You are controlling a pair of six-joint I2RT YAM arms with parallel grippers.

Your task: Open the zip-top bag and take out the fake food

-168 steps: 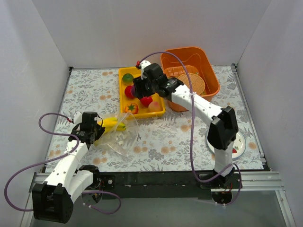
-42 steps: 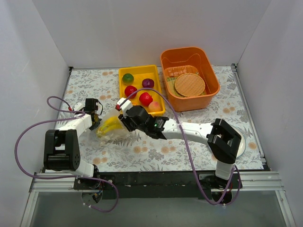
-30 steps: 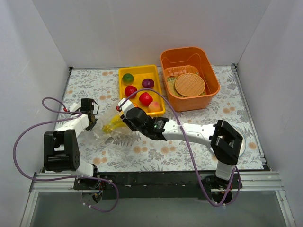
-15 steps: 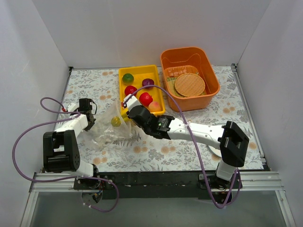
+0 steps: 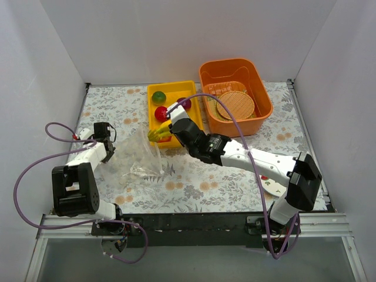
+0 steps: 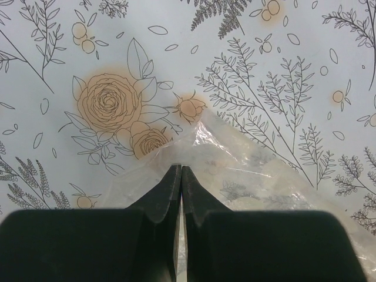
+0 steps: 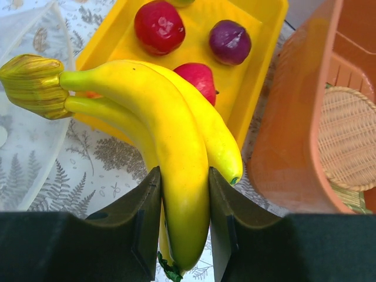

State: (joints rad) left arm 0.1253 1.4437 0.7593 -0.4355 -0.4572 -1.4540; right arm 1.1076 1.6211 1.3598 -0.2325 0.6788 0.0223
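Right hand (image 7: 179, 182) is pinching the banana bunch (image 7: 164, 111) above the yellow tray (image 7: 264, 64), near edge; best lowering it onto bare tray floor. Left hand (image 6: 181, 173) is pinching the bag (image 6: 235, 170) corner.

Plain white walls (image 5: 176, 41) close in the left, far and right sides. A floral-patterned cloth covers the table (image 5: 194, 188); a black rail (image 5: 194, 223) lines its near edge. The light is soft and even.

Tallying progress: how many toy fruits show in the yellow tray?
4: green fruit far-left, red fruit nearer, purple fruit right, second red fruit behind bananas; others may be hidden.
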